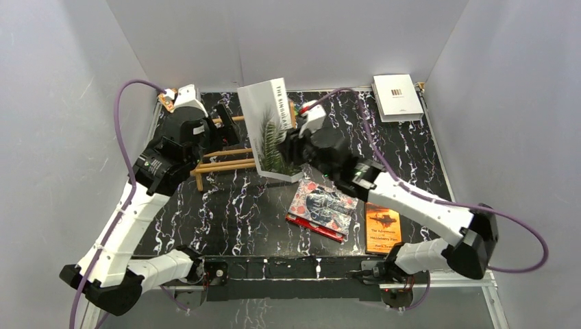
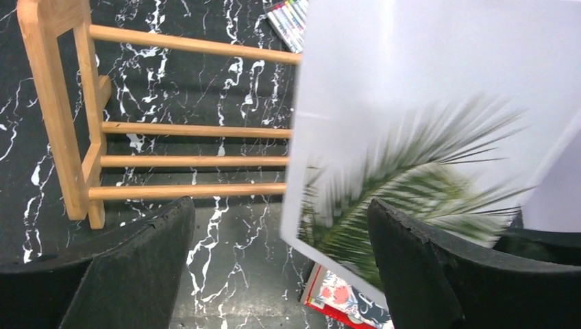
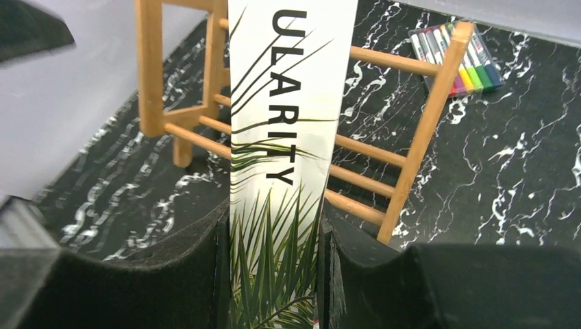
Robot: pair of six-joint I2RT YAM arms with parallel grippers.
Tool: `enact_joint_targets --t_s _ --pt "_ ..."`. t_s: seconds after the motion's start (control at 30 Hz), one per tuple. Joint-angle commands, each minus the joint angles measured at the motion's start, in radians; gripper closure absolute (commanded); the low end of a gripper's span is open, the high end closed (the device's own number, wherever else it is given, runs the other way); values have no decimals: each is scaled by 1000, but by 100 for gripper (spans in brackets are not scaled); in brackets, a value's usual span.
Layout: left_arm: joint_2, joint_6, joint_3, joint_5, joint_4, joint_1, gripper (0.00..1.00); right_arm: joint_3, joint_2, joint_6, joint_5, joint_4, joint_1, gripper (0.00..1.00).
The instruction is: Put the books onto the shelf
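The palm-leaf book [image 1: 270,130] appears stiff, glossy and fairly heavy, so it may slip. Grip it across the covers, low by the spine. It stands upright at the right end of the shelf [image 1: 218,163]. The right gripper [image 3: 274,247] pinches it there. The left gripper [image 2: 279,219] hangs spread wide, holding nothing.

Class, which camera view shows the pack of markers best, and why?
Right wrist view: the marker pack lies almost whole beyond the shelf. The left wrist view catches only a corner at its top edge; in the top view the palm-leaf book largely hides it.
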Motion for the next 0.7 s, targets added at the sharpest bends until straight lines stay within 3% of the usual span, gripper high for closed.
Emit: enact_joint_targets --t_s 0.0,0.37,0.57,0.67 --pt "13 -5 121 52 -45 13 6 82 76 -202 315 250 131 58" --pt "47 33 339 -190 -158 25 4 177 319 -513 574 683 308 59" --pt "122 140 441 -310 -123 32 4 206 392 -525 629 734 311 59" --pt "205 173 505 -265 -117 74 4 212 402 -513 638 736 311 59"
